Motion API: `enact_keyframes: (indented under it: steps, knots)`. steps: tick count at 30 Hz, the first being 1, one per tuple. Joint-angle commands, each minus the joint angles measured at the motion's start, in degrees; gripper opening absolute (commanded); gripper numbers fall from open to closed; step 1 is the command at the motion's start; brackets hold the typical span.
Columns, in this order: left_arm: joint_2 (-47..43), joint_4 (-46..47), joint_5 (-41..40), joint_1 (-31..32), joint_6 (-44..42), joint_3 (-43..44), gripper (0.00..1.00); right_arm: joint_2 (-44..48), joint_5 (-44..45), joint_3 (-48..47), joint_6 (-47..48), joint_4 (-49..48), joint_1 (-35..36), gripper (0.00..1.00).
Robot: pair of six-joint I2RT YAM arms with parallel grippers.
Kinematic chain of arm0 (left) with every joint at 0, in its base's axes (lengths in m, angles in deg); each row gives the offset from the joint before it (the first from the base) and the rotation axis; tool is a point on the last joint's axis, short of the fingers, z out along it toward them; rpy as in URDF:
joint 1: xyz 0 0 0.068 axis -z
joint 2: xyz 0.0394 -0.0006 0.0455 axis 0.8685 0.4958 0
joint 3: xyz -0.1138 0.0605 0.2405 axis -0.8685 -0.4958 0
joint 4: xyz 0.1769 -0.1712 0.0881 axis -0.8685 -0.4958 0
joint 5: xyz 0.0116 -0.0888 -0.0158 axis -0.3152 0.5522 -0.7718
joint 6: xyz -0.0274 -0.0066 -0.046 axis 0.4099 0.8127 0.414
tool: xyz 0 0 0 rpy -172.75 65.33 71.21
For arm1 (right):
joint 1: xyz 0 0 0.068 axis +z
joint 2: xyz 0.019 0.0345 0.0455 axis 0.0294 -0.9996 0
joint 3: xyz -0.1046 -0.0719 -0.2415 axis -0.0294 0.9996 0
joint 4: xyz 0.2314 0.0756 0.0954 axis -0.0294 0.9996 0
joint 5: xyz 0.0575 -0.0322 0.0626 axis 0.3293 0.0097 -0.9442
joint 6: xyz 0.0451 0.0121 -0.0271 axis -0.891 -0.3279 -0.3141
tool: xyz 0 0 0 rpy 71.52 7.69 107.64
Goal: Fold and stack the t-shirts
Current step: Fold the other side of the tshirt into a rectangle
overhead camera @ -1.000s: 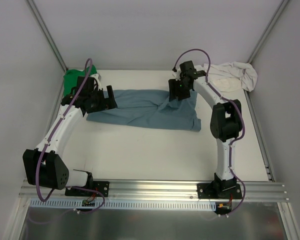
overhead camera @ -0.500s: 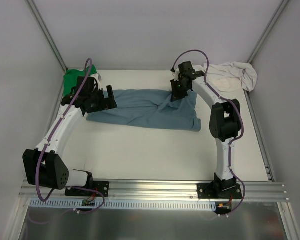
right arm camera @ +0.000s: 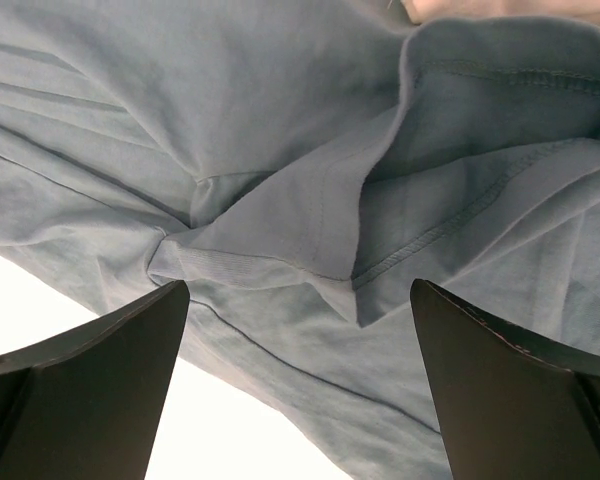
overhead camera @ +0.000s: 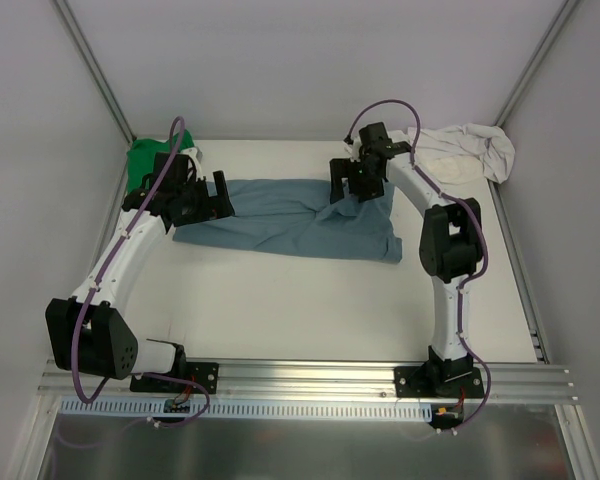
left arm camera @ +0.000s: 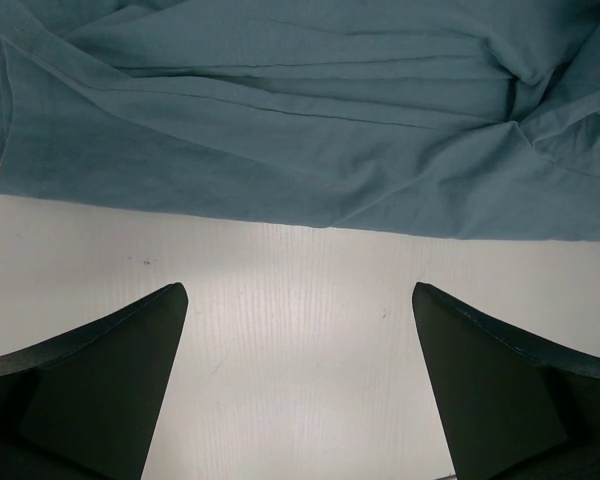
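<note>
White tabletop inside grey walls carries the slate-blue t-shirt, spread rumpled across the middle. The green t-shirt is bunched at the far left corner, and the cream t-shirt at the far right. The left gripper hangs released over bare table just beside the blue shirt's edge. The right gripper gapes empty above a folded-over stitched hem. Light, limp cotton will likely sag and drag; hems and corners look the surest places to pinch.
</note>
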Motion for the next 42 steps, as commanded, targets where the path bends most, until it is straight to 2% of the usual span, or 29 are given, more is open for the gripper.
enact_keyframes:
  steps: [1,6,7,8,9,10,11,12,15,23,28,31,33,34,35,36,42]
  knots:
    - [-0.50,-0.60,-0.74,0.54,-0.23,1.97,0.99,2.06,0.73,-1.66,-0.51,-0.22,-0.46,1.00]
    - [-0.77,-1.04,-1.09,0.54,-0.67,2.06,0.99,0.39,-0.59,-2.54,-0.96,-0.57,-0.46,1.00]
    - [-0.77,-1.21,-1.10,0.54,-0.75,1.98,0.99,-0.14,-1.46,-2.80,-0.87,-0.66,-0.46,0.93]
    - [-0.68,-1.22,-1.10,0.54,-0.76,1.98,0.98,-0.40,-2.16,-3.24,-0.96,-0.75,-0.46,0.79]
    - [-0.85,-1.22,-1.27,0.54,-0.76,1.89,0.99,-0.67,-2.87,-3.59,-0.96,-0.84,-0.46,0.45]
    - [-0.77,-1.22,-1.27,0.54,-0.76,1.89,0.99,-0.93,-3.22,-3.77,-1.13,-0.92,-0.46,0.26]
    - [-0.85,-1.22,-1.27,0.54,-0.76,1.89,0.99,-1.37,-3.23,-3.77,-1.31,-1.01,-0.37,0.10]
    - [-0.86,-1.22,-1.27,0.54,-0.84,1.89,0.99,-1.46,-3.14,-3.77,-1.57,-1.10,-0.46,0.05]
    - [-0.85,-1.30,-1.45,0.54,-1.02,2.06,0.99,-1.90,-3.40,-3.68,-1.75,-1.10,-0.46,0.00]
    - [-1.03,-1.13,-1.27,0.54,-0.93,1.36,0.99,-1.55,-3.67,-5.00,-2.01,-1.10,-0.37,0.00]
    - [-1.12,-1.22,-1.18,0.54,-0.93,1.10,0.99,-3.13,-5.42,-9.39,-2.80,-1.71,-0.28,0.00]
    - [-1.29,-1.56,-1.36,0.54,-0.93,1.01,0.99,-4.53,-6.65,-10.97,-3.59,-2.68,0.07,0.02]
    - [-1.47,-1.83,-1.62,0.54,-0.93,0.84,0.99,-5.24,-7.70,-11.33,-4.03,-3.47,0.24,0.08]
    - [-1.64,-2.00,-1.54,0.54,-0.84,0.75,0.99,-5.59,-8.14,-11.42,-4.12,-3.82,0.42,0.16]
    - [-1.82,-2.09,-1.62,0.54,-0.84,0.66,0.99,-6.37,-8.58,-11.42,-4.38,-4.52,0.51,0.39]
    - [-2.00,-2.27,-1.62,0.54,-0.58,0.48,0.99,-6.90,-9.55,-11.51,-4.65,-4.88,0.68,0.99]
    - [-3.23,-3.76,-2.06,0.54,-0.14,-0.31,0.99,-10.42,-11.40,-15.28,-6.49,-7.42,1.39,0.99]
